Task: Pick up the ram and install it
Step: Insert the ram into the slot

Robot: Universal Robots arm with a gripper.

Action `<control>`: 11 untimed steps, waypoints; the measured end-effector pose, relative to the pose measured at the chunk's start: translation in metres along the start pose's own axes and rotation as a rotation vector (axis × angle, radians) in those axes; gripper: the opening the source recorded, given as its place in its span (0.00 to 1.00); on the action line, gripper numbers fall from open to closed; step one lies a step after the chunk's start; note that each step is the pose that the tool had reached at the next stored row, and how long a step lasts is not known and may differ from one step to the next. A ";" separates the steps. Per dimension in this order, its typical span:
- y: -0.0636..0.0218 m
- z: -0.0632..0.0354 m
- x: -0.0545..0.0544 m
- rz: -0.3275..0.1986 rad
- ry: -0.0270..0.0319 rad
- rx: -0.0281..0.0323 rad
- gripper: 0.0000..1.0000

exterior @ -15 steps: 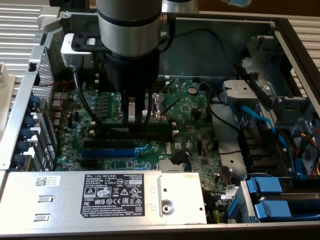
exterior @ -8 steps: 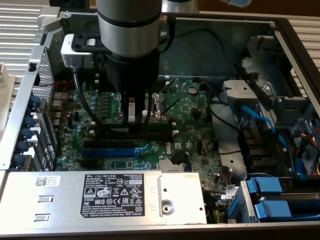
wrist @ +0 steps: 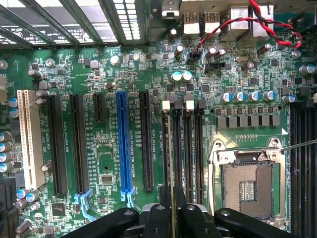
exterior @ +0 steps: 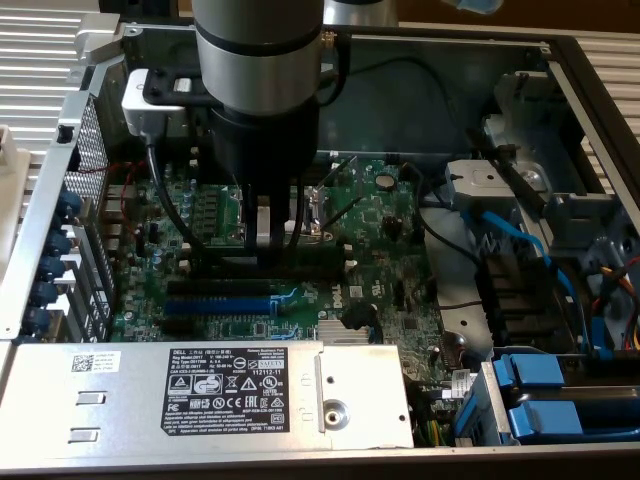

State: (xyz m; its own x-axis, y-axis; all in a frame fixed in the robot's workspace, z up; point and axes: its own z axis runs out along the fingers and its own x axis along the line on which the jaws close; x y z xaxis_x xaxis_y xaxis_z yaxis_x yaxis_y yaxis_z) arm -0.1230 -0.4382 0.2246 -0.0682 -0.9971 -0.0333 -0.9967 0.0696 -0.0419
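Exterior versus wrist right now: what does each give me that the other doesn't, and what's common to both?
Exterior view: the arm's grey column standing over the board, the power supply with its label, and the blue drive caddies at the exterior view's right. Wrist view: the black memory slots with white end clips, straight beyond the tool, plus the open CPU socket and the white slot. Shared: the green motherboard and the blue expansion slot.
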 end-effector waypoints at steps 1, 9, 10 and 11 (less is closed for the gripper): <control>0.0000 0.0000 0.000 0.000 0.0000 0.0000 0.15; 0.0000 0.0000 0.000 0.000 0.0000 0.0000 0.23; 0.0000 0.0000 0.000 0.000 0.0000 0.0000 0.23; 0.0000 0.0000 0.000 0.000 0.0000 0.0000 0.29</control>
State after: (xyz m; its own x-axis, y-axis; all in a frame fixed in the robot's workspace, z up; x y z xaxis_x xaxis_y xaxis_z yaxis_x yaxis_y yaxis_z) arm -0.1230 -0.4382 0.2246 -0.0682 -0.9971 -0.0333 -0.9967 0.0696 -0.0419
